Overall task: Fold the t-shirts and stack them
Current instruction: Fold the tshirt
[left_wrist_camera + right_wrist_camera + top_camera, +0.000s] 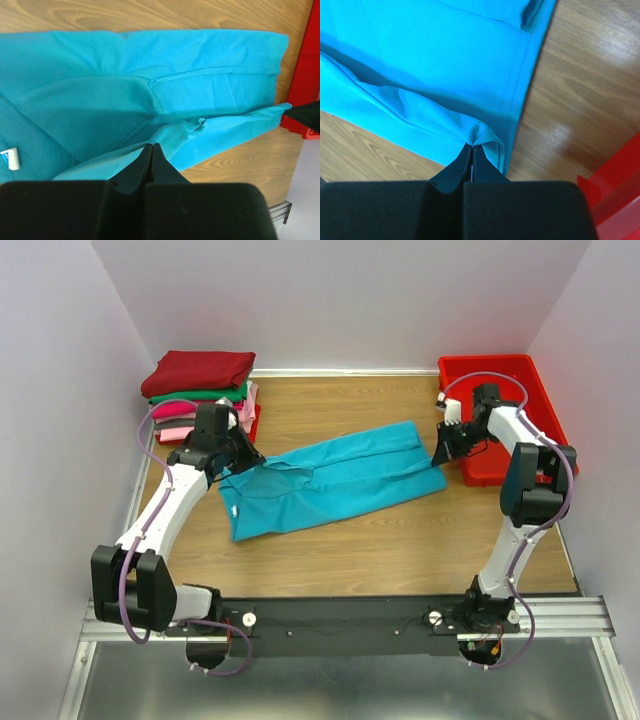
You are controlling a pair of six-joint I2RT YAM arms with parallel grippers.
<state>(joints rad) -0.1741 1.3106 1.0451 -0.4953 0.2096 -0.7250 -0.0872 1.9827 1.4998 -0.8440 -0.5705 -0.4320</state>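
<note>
Teal tee point(330, 485) lies partly folded lengthwise on table point(400, 550), running diagonally from L-near to R-far. L gripper point(151, 148) is clenched on the fold's edge at collar end, cloth raised off the wood. R gripper point(471, 148) is clenched on the hem-end corner of the same fold. Further back L: stack point(200, 395) of folded tees, dark red on top, then green, magenta, lt pink. Far R: red bin point(500, 365), R arm over its near wall, interior partly hidden.

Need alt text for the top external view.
A teal t-shirt lies stretched across a wooden table, the left end effector and right end effector each shut on one end. Folded shirts are stacked far left; a red bin sits far right.
</note>
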